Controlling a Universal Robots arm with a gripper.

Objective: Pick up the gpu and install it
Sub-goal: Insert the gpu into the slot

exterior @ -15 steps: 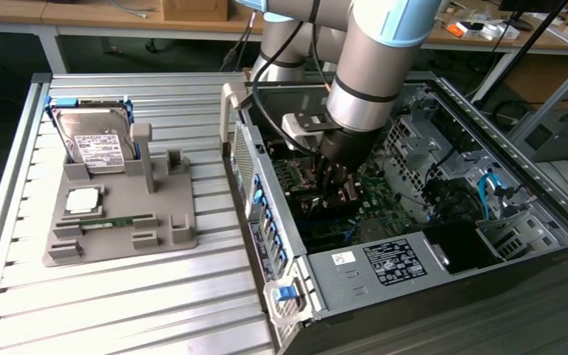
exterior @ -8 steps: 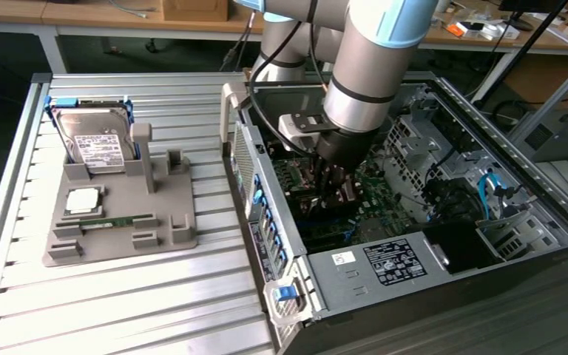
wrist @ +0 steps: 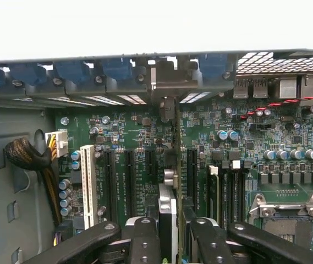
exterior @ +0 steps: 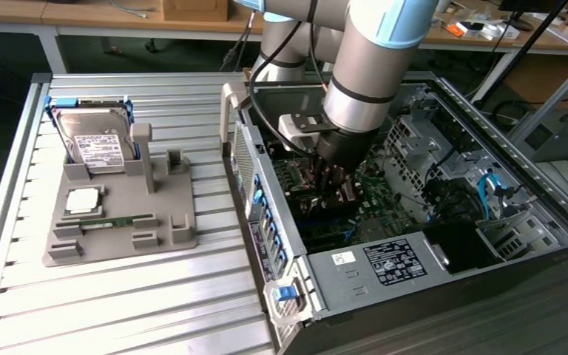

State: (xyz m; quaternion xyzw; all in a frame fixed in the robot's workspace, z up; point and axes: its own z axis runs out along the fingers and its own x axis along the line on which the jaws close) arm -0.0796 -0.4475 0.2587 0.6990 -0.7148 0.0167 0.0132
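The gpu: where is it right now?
The gpu stands on edge in the pincer, inside the open computer case, over the motherboard's expansion slots.

Arm (exterior: pixel 363 52): grey jointed tube with pale blue caps, coming in from the far side and reaching steeply down.
Wrist (exterior: pixel 348 144): pointed straight down, low inside the open computer case (exterior: pixel 521 244).
Gripper (exterior: pixel 328 185): black, fingers pointing down, close above the green board (wrist: pixel 266 137).
Fingers (wrist: pixel 145 242): part-way closed, one on each side of the gpu (wrist: pixel 167 220), which stands on edge between them.
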